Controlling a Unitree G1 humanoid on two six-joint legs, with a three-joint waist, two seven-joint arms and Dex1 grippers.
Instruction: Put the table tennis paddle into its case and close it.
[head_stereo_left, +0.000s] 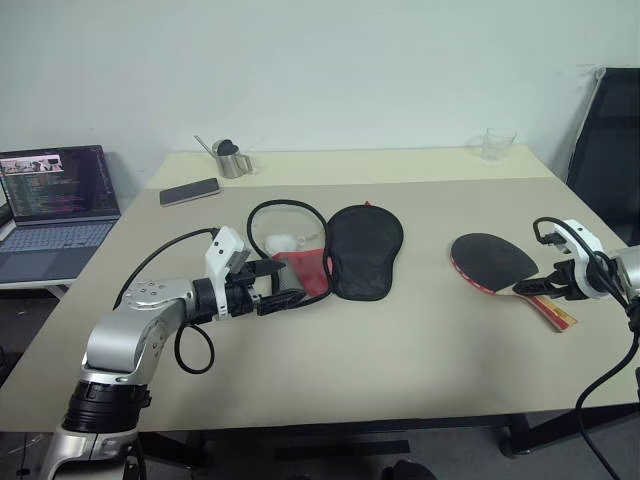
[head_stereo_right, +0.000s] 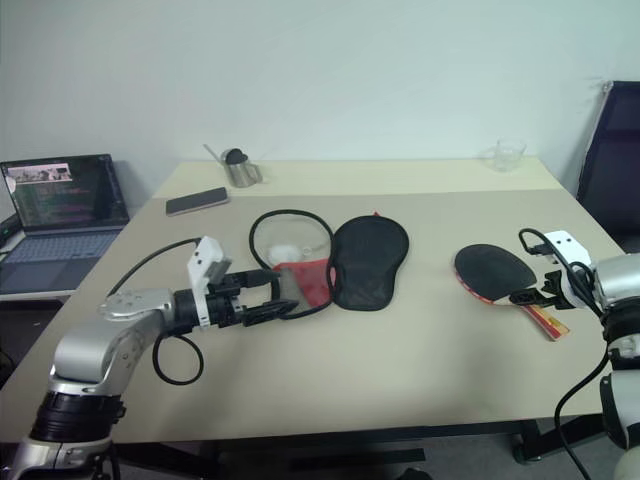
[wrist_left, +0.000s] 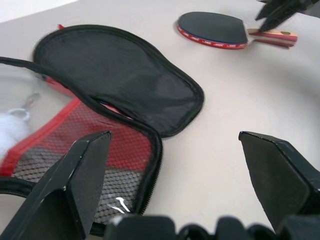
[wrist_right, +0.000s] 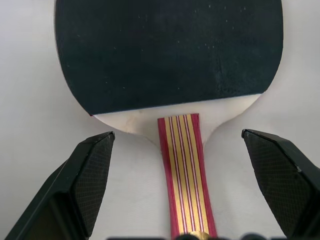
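Observation:
The case (head_stereo_left: 365, 250) lies unzipped and spread flat at mid-table. Its black flap is folded out to the right. Its red mesh half (head_stereo_left: 300, 272) and a white pom-pom (head_stereo_left: 280, 243) lie to the left of that flap. My left gripper (head_stereo_left: 285, 285) is open and points level at the red half's near edge, with nothing between its fingers. In the left wrist view the red mesh (wrist_left: 115, 150) lies just past one finger. The table tennis paddle (head_stereo_left: 492, 260) lies flat at the right, dark face up. My right gripper (head_stereo_left: 548, 287) is open, and the striped handle (wrist_right: 185, 165) lies between its fingers.
A laptop (head_stereo_left: 55, 200) stands open on a side table at the left. A phone (head_stereo_left: 189, 191) and a metal cup (head_stereo_left: 233, 158) are at the back left, and a clear glass (head_stereo_left: 498, 143) at the back right. A black chair (head_stereo_left: 610, 140) stands off the right edge.

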